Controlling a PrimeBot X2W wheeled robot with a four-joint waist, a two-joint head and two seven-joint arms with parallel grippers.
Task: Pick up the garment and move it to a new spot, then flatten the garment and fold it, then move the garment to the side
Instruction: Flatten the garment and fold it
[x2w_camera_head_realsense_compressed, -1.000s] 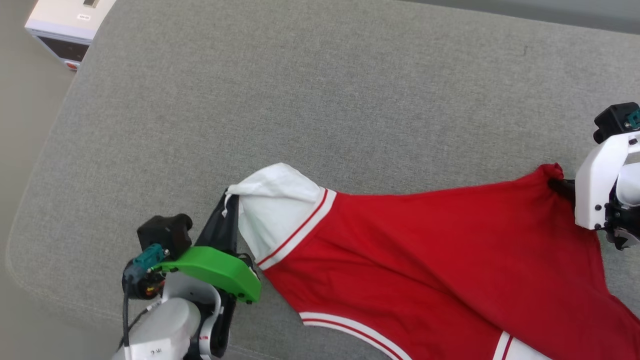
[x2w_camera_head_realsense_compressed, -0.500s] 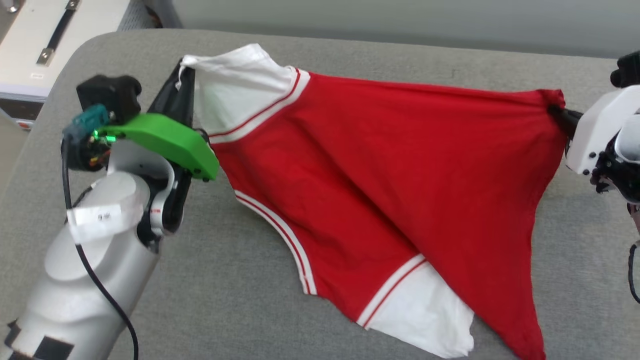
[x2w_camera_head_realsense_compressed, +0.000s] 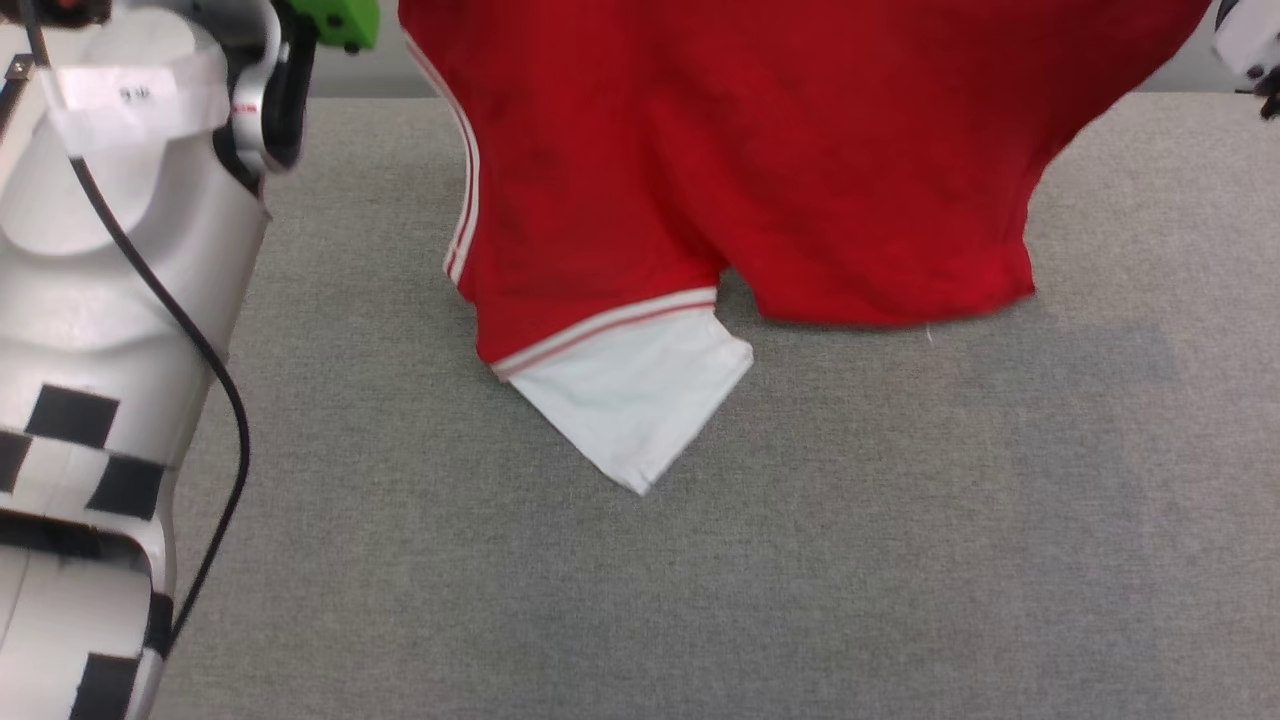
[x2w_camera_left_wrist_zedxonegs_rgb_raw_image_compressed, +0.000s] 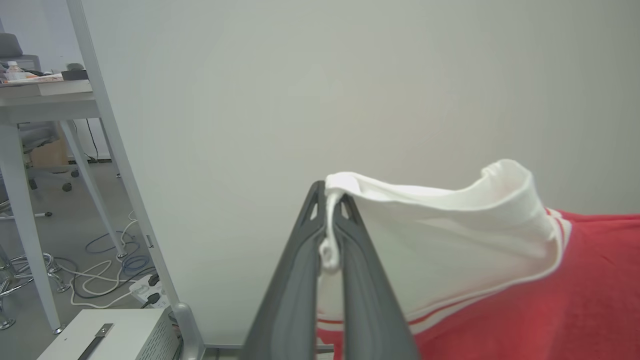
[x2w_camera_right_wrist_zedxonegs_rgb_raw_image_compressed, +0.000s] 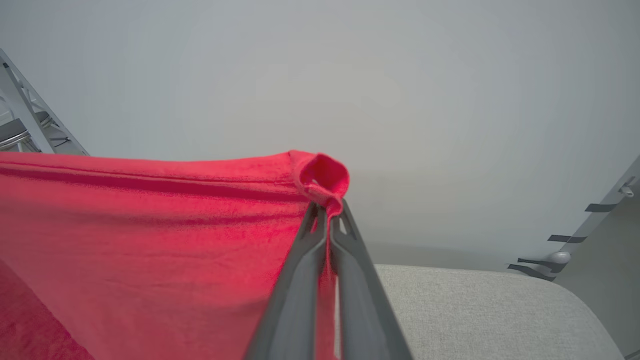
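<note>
Above the grey cushion (x2w_camera_head_realsense_compressed: 900, 520), the garment (x2w_camera_head_realsense_compressed: 750, 150) hung lifted, left gripper (x2w_camera_left_wrist_zedxonegs_rgb_raw_image_compressed: 330, 197) pinching its white sleeve, right gripper (x2w_camera_right_wrist_zedxonegs_rgb_raw_image_compressed: 328, 210) pinching a red corner; relocation appeared underway, flattening and folding outstanding.

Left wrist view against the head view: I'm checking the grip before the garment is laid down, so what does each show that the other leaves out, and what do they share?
Left wrist view: the left gripper shut on the edge of a white sleeve of the garment, a pale wall behind, cables on the floor. Head view: the other white sleeve hanging low over the grey cushion, and the pale left forearm. Both: the garment's red body and striped trim.
</note>
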